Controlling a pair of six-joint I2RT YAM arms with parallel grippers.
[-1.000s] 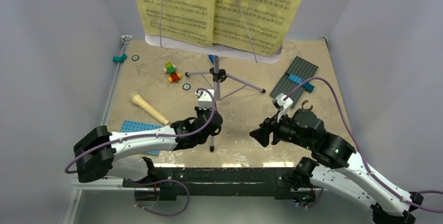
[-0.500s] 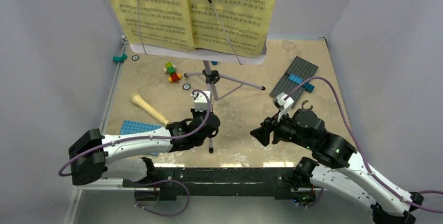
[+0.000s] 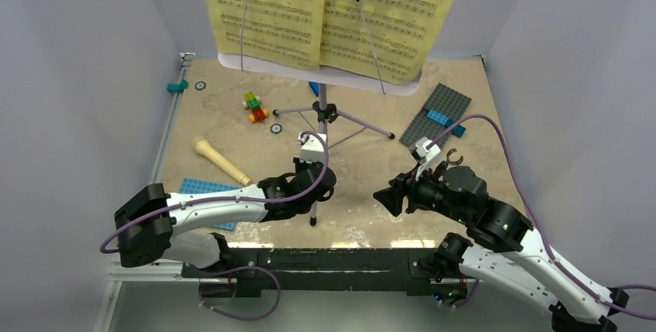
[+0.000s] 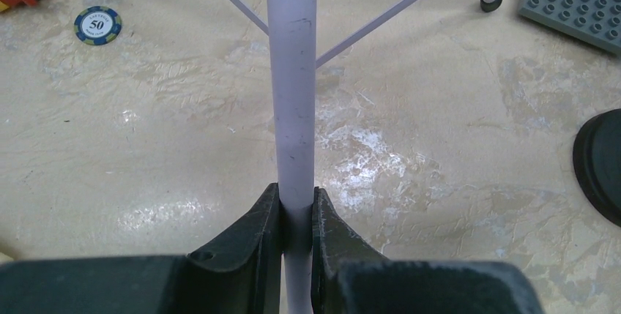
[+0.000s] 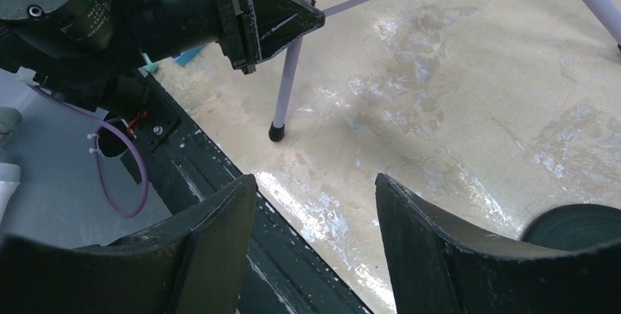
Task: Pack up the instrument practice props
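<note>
Beige table (image 3: 232, 127) lies below us. Our left gripper (image 4: 296, 198) clamps the music stand leg (image 4: 293, 109); our right gripper (image 5: 315, 191) gapes alongside.

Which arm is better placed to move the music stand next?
Left. The left gripper is clamped on the near leg of the music stand; the right gripper hangs open and empty beside it.

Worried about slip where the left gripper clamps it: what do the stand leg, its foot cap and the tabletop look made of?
Stand leg: smooth pale lilac tube, likely painted metal; fine dark scuffs, soft sheen.
Foot cap: matte black, probably rubber or plastic.
Tabletop: beige stone-look surface with glossy glare patches; real stone or laminate, cannot tell.
</note>
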